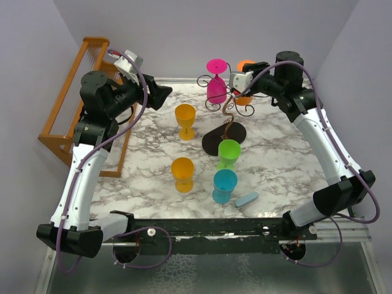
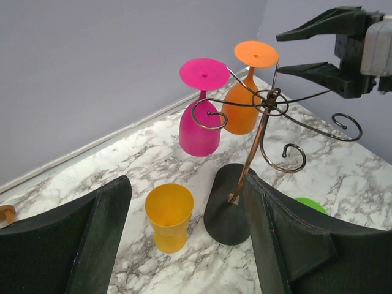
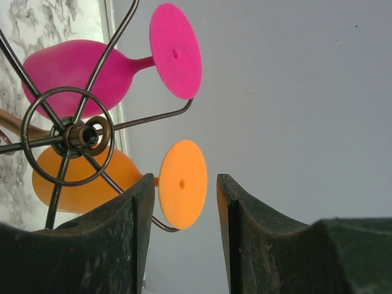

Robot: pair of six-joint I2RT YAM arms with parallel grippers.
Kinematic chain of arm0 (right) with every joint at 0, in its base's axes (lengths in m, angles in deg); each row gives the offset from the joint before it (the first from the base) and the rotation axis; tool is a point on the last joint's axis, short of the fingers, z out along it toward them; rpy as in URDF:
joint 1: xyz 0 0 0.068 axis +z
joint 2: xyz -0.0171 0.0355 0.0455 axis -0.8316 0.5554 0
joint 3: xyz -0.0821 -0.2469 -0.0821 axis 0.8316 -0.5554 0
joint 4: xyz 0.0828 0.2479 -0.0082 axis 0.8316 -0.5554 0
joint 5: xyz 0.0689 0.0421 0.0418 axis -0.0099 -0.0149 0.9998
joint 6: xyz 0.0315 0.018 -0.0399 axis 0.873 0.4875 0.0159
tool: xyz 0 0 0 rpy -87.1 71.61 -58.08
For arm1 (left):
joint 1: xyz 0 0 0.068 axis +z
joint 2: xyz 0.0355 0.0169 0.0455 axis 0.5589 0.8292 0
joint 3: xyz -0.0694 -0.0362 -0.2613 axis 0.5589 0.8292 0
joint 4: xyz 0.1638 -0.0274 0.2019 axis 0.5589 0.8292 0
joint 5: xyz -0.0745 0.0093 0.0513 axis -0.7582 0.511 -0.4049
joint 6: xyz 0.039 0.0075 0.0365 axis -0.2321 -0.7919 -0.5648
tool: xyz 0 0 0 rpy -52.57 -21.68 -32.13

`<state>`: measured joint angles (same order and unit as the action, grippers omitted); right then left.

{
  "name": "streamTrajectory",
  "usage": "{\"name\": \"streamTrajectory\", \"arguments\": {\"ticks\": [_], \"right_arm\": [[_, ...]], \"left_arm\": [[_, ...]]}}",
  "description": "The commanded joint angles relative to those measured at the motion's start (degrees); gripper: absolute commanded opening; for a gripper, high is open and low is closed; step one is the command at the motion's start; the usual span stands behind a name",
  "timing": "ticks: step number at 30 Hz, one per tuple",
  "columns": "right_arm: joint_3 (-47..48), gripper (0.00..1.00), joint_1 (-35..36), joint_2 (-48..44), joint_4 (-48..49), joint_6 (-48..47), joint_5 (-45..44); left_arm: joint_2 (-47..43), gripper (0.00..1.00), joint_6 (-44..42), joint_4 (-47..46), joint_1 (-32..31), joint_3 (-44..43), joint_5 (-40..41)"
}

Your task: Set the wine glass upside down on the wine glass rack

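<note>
1. Top view: the wine glass rack point(image 1: 226, 117) stands at the far middle of the table point(image 1: 288, 165), its oval base toward 6 o'clock. A pink glass point(image 1: 216, 86) hangs upside down at the rack's 11 o'clock, and the orange wine glass point(image 1: 244, 100) hangs upside down at 1 o'clock. The right gripper point(image 1: 236, 86) hovers at the rack's top, close to the wall point(image 1: 184, 30). The left gripper point(image 1: 160, 95) sits at the rack's 9 o'clock with bare marble between them. The far orange cup point(image 1: 185, 119), near orange cup point(image 1: 182, 174), green cup point(image 1: 229, 153) and blue cup point(image 1: 224, 185) stand upright from 6 to 8 o'clock. A wooden rack point(image 1: 73, 110) lines the left edge.
2. Left wrist view: the left gripper point(image 2: 187, 184) is spread wide and empty. The right gripper point(image 2: 288, 52) gapes at the hub's 2 o'clock, clear of the orange foot.
3. Right wrist view: the right gripper point(image 3: 184, 180) has its fingers parted and grips nothing. The orange glass's foot shows in the gap beyond them. Bare wall fills 3 o'clock.
</note>
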<state>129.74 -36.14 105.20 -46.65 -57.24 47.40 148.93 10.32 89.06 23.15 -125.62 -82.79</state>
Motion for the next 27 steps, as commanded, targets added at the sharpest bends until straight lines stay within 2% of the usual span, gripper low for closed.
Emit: {"name": "streamTrajectory", "arguments": {"ticks": [1,7,9,15,19,24,27], "right_arm": [[3.0,0.46,-0.3,-3.3,0.4,7.1,0.8],[1.9,0.52,-0.3,-7.0,5.4,23.0,-5.5],[1.3,0.61,-0.3,-9.0,6.1,28.4,-6.7],[-2.3,0.77,-0.3,-15.7,6.1,37.1,-10.5],[-7.8,1.0,-0.3,-19.9,5.4,39.5,-14.2],[-12.1,1.0,-0.3,-24.9,5.7,44.8,-17.0],[-11.5,1.0,-0.6,-26.2,2.6,46.1,-14.9]], "left_arm": [[-1.2,0.76,-1.4,-1.3,0.3,1.7,2.4],[-0.7,0.76,-3.0,-0.6,0.3,2.9,5.4],[-0.2,0.77,-2.9,-1.0,0.3,3.7,5.9],[2.6,0.88,-1.0,-2.9,0.3,5.3,7.7],[5.4,0.9,0.3,-5.1,0.2,7.1,7.6],[10.5,0.92,-1.1,-5.5,0.0,6.4,8.6],[13.9,0.91,-2.7,-5.3,-0.6,5.9,10.0]]}}
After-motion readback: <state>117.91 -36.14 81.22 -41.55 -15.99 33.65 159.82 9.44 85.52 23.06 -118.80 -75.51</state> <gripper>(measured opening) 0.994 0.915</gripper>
